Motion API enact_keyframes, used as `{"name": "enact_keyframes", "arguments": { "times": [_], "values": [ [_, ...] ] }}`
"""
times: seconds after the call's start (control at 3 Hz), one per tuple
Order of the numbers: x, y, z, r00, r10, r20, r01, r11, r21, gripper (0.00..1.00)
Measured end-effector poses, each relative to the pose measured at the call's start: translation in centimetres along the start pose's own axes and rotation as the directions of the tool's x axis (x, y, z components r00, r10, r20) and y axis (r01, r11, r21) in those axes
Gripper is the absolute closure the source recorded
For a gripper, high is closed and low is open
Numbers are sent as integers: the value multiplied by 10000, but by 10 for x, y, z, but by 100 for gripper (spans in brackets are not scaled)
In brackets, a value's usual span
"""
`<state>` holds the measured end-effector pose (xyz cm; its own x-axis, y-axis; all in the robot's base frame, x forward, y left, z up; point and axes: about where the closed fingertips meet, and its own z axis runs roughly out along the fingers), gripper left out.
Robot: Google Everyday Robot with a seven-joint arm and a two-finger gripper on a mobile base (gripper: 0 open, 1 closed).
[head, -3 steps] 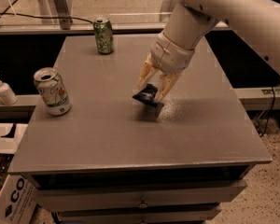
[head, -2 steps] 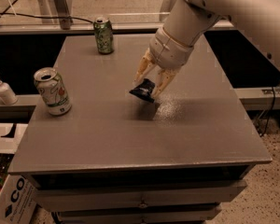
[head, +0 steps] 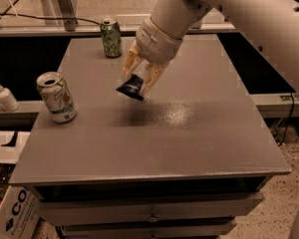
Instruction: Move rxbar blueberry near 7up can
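Note:
My gripper (head: 134, 86) hangs over the middle of the grey table (head: 189, 138), shut on the rxbar blueberry (head: 131, 88), a small dark navy bar held above the surface with its shadow below. The 7up can (head: 57, 97), pale whitish-green with a silver top, stands upright near the table's left edge, well left of the gripper.
A darker green can (head: 110, 37) stands at the table's back edge. A white pump bottle (head: 4, 95) sits on a ledge left of the table. A cardboard box (head: 12, 213) lies on the floor at lower left. Drawers run under the table's front edge.
My gripper has moved left toward the 7up can with the bar in it, and sits a little higher. The cans have not moved.

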<state>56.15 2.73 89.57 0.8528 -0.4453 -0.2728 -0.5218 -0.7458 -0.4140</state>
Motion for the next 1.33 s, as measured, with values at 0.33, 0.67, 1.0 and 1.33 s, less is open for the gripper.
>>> {"name": "enact_keyframes", "arguments": {
  "times": [0.33, 0.67, 1.0, 1.33],
  "values": [
    [-9, -24, 20, 9989, -384, 257, 384, 9993, 32, 100],
    [-19, -43, 40, 9962, -723, 493, 721, 9974, 59, 100],
    [-30, -59, 56, 9923, -1010, 718, 1007, 9949, 76, 100],
    [-40, -74, 71, 9882, -1317, 783, 1323, 9912, -28, 100]
  ]
}}
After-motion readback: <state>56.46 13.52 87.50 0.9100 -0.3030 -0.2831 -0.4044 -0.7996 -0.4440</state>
